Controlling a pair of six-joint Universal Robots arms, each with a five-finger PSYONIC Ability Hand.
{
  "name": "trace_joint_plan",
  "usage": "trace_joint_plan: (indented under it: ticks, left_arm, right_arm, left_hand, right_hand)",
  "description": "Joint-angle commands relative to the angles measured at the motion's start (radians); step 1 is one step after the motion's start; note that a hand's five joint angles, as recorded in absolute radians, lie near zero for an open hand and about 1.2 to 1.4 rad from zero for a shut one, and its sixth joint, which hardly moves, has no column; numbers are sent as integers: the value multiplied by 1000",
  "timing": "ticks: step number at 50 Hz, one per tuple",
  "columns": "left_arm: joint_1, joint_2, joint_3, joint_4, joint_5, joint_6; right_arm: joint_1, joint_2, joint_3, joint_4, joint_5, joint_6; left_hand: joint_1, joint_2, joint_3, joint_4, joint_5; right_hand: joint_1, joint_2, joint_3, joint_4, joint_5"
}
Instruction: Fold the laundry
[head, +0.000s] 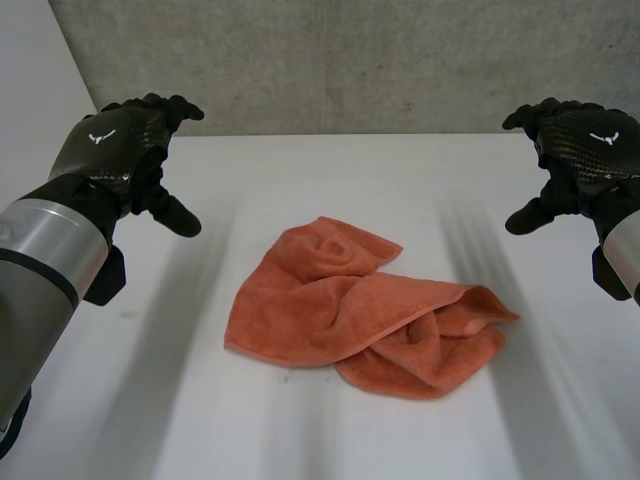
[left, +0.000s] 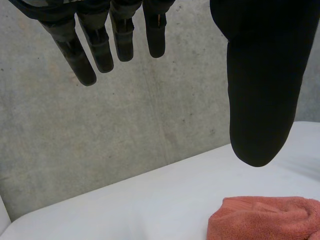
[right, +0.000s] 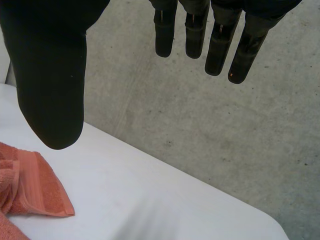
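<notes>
An orange towel (head: 365, 310) lies crumpled in the middle of the white table (head: 300, 180), bunched up at its right end. My left hand (head: 125, 150) hovers above the table to the towel's left, open with fingers (left: 100, 45) straight and thumb spread. My right hand (head: 580, 150) hovers on the far right, open the same way, fingers (right: 220, 45) straight. Neither hand touches the cloth. In the left wrist view the towel (left: 265, 217) lies well below the thumb. A corner of the towel (right: 35, 190) lies under the thumb in the right wrist view.
A grey concrete wall (head: 350, 60) rises behind the table's far edge. Bare white tabletop (head: 150, 400) surrounds the towel on all sides.
</notes>
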Motion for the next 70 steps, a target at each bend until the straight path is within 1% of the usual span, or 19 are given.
trace_joint_plan:
  ticks: [1, 49, 50, 51, 52, 53, 54, 55, 56, 57, 59, 60, 62, 63, 65, 68, 70]
  left_arm:
    - [-4, 1, -15, -2, -9, -1]
    - [-3, -3, -17, -2, -11, 1]
    - [-4, -3, -17, -2, -11, 1]
    - [-3, -5, -18, -5, -11, 2]
    - [-3, -5, -18, -5, -11, 2]
    - [-3, -11, -20, -5, -12, 2]
    - [-3, -18, -23, -5, -14, 2]
    - [-3, -19, -23, -5, -14, 2]
    - [-3, -26, -30, -5, -15, 4]
    - [-3, -26, -30, -5, -15, 4]
    - [-4, -32, -52, -2, -15, 4]
    - [-4, -32, -52, -2, -15, 4]
    - [-4, -35, -79, 1, -14, 5]
    - [-4, -35, -80, 1, -14, 5]
    - [-4, -37, -99, 3, -12, 5]
    - [-3, -42, -107, 3, -12, 5]
    - [-1, -48, -119, 3, -12, 5]
  right_arm:
    - [-17, -1, 22, -10, -12, -39]
    - [-17, -1, 21, -42, -16, -39]
    - [-19, -1, 21, -49, -18, -40]
    - [-19, 1, 16, -59, -23, -43]
    - [-19, 1, 16, -59, -23, -43]
    - [-19, 12, 13, -68, -39, -52]
    - [-19, 38, 10, -80, -68, -71]
    - [-19, 38, 10, -80, -69, -71]
    - [-20, 83, 4, -89, -102, -104]
    - [-20, 84, 4, -89, -102, -105]
    - [-28, 195, -23, -85, -150, -199]
    - [-28, 196, -24, -85, -150, -200]
    - [-28, 321, -54, -83, -161, -279]
    - [-28, 322, -54, -83, -161, -280]
    - [-25, 409, -82, -80, -164, -336]
    - [-24, 446, -91, -82, -167, -358]
    - [-25, 533, -111, -82, -173, -390]
  left_hand:
    - [-98, -97, -100, -97, -95]
    - [-84, -82, -86, -83, -81]
    - [-81, -79, -83, -80, -78]
    - [-78, -76, -80, -77, -75]
    - [-78, -76, -80, -77, -75]
    - [-75, -73, -77, -74, -72]
    - [-75, -73, -77, -74, -72]
    - [-75, -73, -77, -74, -72]
    - [-72, -70, -74, -71, -69]
    - [-72, -70, -74, -71, -69]
    - [-72, -70, -74, -71, -69]
    - [-72, -70, -74, -71, -69]
    - [-72, -70, -74, -71, -69]
    - [-72, -70, -74, -71, -69]
    - [-72, -70, -74, -71, -69]
    - [-75, -73, -77, -74, -72]
    - [-78, -76, -80, -77, -75]
  right_hand:
    - [-92, -141, -143, -139, -191]
    - [-92, -141, -143, -139, -191]
    - [24, -24, -26, -23, -74]
    - [210, 161, 159, 163, 111]
    - [211, 163, 161, 164, 113]
    - [441, 392, 390, 394, 342]
    - [496, 447, 445, 449, 397]
    - [496, 447, 445, 449, 397]
    - [479, 430, 428, 432, 380]
    - [479, 430, 428, 432, 380]
    - [327, 278, 276, 280, 228]
    - [326, 277, 275, 279, 227]
    - [288, 239, 237, 241, 189]
    - [288, 239, 237, 241, 189]
    - [296, 248, 246, 249, 198]
    - [302, 254, 252, 255, 204]
    - [297, 248, 246, 250, 198]
